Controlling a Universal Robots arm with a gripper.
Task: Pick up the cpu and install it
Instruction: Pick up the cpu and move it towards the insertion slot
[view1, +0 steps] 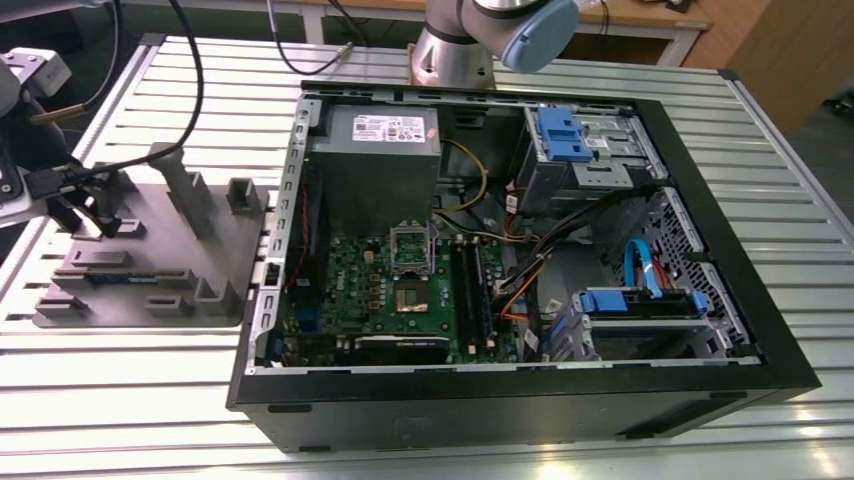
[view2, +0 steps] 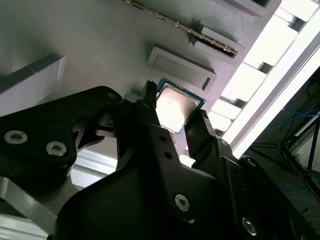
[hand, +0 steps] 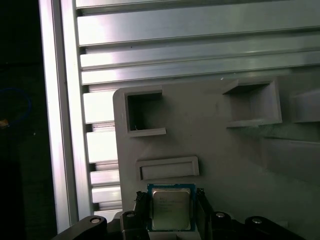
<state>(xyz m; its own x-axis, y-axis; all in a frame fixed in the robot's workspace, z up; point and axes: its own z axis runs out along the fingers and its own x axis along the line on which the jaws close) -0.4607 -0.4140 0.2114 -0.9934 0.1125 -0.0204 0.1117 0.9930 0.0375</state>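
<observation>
claw (hand: 171, 201) is narrowed onto the cpu (hand: 170, 209), with a dark finger (hand: 141, 204) against each of two opposite edges, so the chip sits squarely between the tips in both wrist views.

the cpu is a small flat square with a silvery-grey metal lid that has rounded shoulders. a thin green-and-pale border shows around the lid, and there is faint print on top. in the second wrist view the cpu (view2: 176, 106) catches the light and reads almost white between the black fingers (view2: 196, 135) of the claw (view2: 175, 103).

it is over the grey fixture tray (hand: 215, 145), just beside a shallow rectangular recess (hand: 167, 169), near the tray's edge and the ribbed metal desk (hand: 165, 55).

in the exterior view the tray (view1: 227, 250) lies on the desk (view1: 134, 380) at 9 o'clock of the open computer case (view1: 534, 405). the green motherboard (view1: 354, 280) is well apart from the tray, inside that case.
</observation>
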